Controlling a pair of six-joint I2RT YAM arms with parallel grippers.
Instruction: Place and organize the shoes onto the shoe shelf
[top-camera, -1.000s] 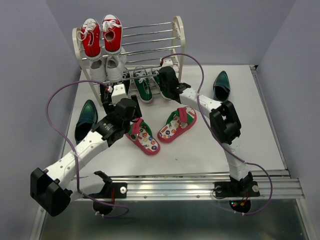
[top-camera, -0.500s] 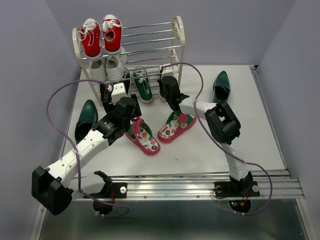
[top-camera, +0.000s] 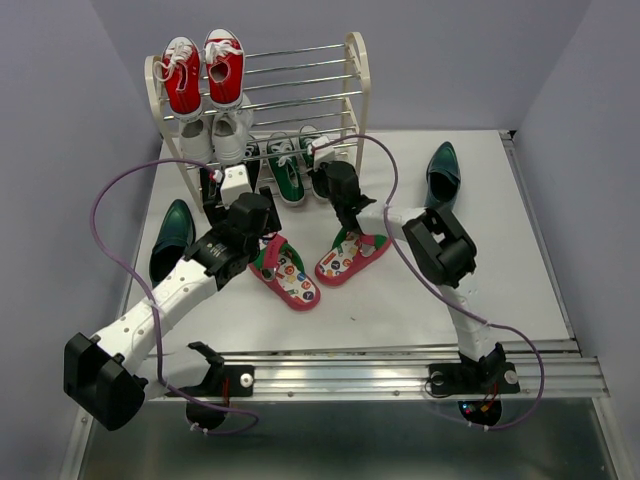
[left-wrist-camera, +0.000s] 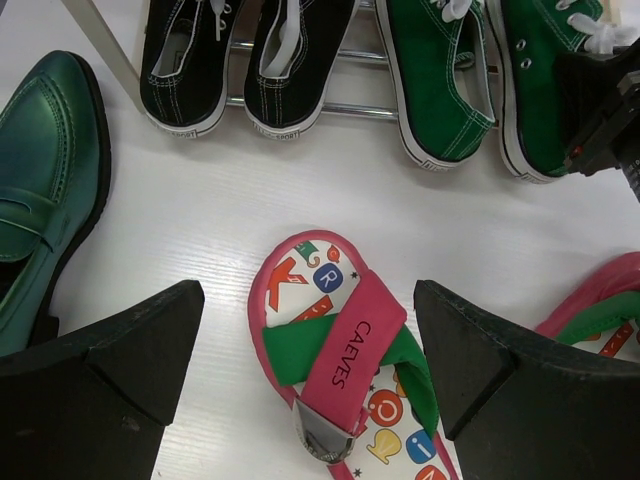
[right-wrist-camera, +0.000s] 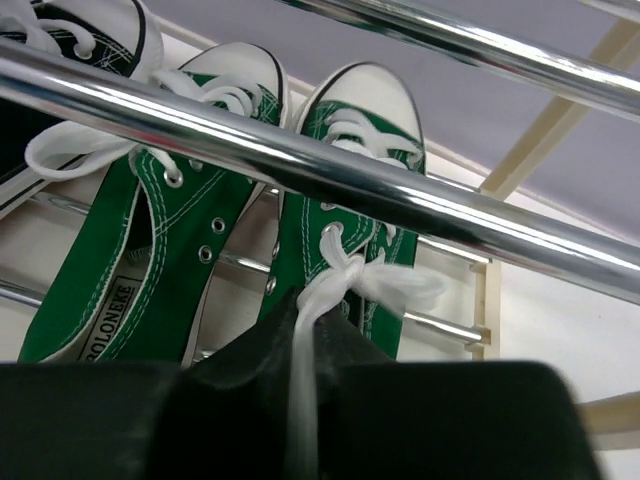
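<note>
The shoe shelf (top-camera: 356, 62) stands at the back left. Two green sneakers lie side by side on its bottom tier (top-camera: 288, 172) (top-camera: 318, 150), also seen in the right wrist view (right-wrist-camera: 150, 260) (right-wrist-camera: 350, 200). My right gripper (top-camera: 333, 178) (right-wrist-camera: 320, 325) is shut on the right sneaker's white lace (right-wrist-camera: 345, 280). My left gripper (top-camera: 222, 190) (left-wrist-camera: 308, 295) is wide open above the left flip-flop (top-camera: 285, 272) (left-wrist-camera: 335, 355), without touching it. The other flip-flop (top-camera: 352, 250) lies to its right. One teal dress shoe (top-camera: 172, 238) (left-wrist-camera: 40, 170) lies at the left and one (top-camera: 441, 172) at the right.
Red sneakers (top-camera: 205, 75) sit on the top tier and white sneakers (top-camera: 215, 135) on the middle tier. Black sneakers (left-wrist-camera: 240, 60) fill the bottom tier's left part. A chrome rod (right-wrist-camera: 300, 160) crosses just above my right gripper. Purple cables loop over both arms.
My right gripper has moved left and lower at the shelf's bottom tier, and the green sneaker it holds now lies close beside its mate. My left arm has barely moved.
</note>
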